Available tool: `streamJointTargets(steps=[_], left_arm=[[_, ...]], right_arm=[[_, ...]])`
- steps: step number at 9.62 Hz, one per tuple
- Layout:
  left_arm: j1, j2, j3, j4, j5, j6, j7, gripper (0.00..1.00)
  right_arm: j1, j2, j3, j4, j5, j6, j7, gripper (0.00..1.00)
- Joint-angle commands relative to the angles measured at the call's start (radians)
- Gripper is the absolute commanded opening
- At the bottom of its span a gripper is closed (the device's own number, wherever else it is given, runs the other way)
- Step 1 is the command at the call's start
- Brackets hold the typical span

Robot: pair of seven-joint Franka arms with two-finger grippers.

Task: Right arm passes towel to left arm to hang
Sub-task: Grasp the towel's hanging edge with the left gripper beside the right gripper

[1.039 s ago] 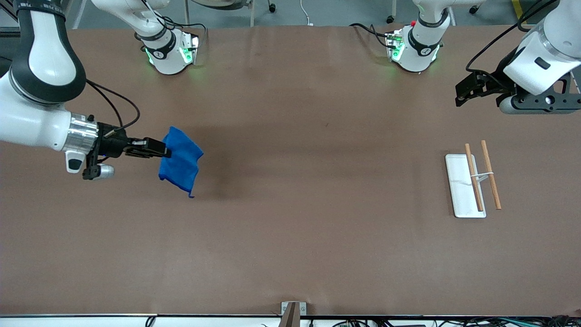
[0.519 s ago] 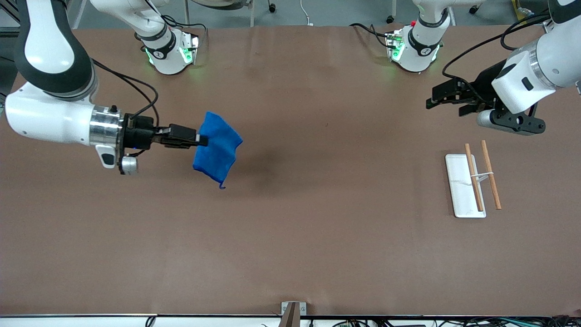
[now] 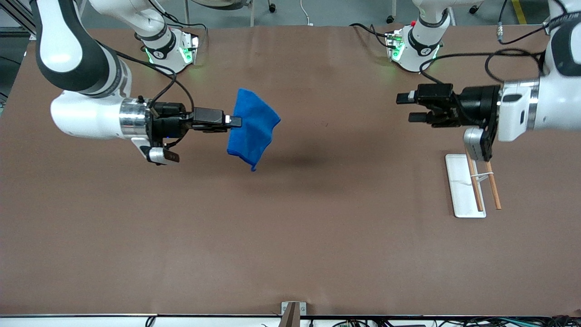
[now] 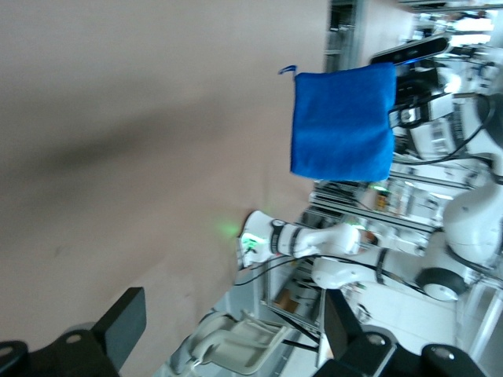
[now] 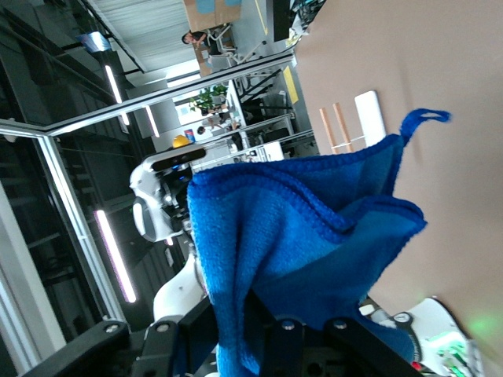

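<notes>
Front view first: the towel (image 3: 252, 127) is pinched by one edge in the right claw (image 3: 232, 121), clenched tight on it, and is dangled in the air over the middle stretch of the brown worktop (image 3: 290, 236), toward the right arm's end. Compared with a second ago, it has been carried a good way toward the centre and somewhat up toward the bases. The left claw (image 3: 403, 108) has been swung in from the edge of the worktop and is now levelled at the towel, jaws spread wide and empty, over bare worktop just beside the white tray (image 3: 460, 186) with the two wooden rods (image 3: 492, 186).

So the gap between the two claws has been cut down a lot, but plenty is still left, and nothing has been handed over yet. From the left wrist view the towel (image 4: 343, 122) is seen hanging flat and square-on, so a free edge looks easy enough to be grabbed once the arms are closer.
</notes>
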Motion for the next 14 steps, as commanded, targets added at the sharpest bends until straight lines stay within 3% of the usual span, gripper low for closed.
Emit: streamJointTargets(steps=[1,2,3,4,8,11,14], left_arm=[[-0.001,0.012,-0.006,-0.172,-0.258,0.003,0.138,0.99],[-0.004,0.018,-0.012,-0.217,-0.343,0.003,0.21,0.98],[-0.013,0.026,-0.018,-0.236,-0.362,0.001,0.306,0.88],[-0.015,0.047,-0.033,-0.241,-0.397,-0.003,0.364,0.85],[-0.025,0.148,-0.124,-0.265,-0.633,-0.003,0.413,0.75],[-0.056,0.187,-0.131,-0.253,-0.68,0.012,0.416,0.66],[-0.079,0.236,-0.13,-0.235,-0.708,0.017,0.444,0.67]], right_arm=[[0.068,0.033,-0.008,0.039,0.145,0.025,-0.01,0.0],[0.096,0.047,-0.008,0.057,0.187,0.077,-0.01,0.0],[0.125,0.067,-0.008,0.089,0.218,0.101,-0.009,0.0],[0.137,0.082,-0.008,0.106,0.254,0.108,-0.009,0.0],[0.179,0.088,-0.008,0.134,0.324,0.158,-0.007,0.0],[0.185,0.088,-0.008,0.136,0.325,0.169,-0.007,0.0],[0.208,0.09,-0.008,0.142,0.348,0.197,-0.007,0.0]])
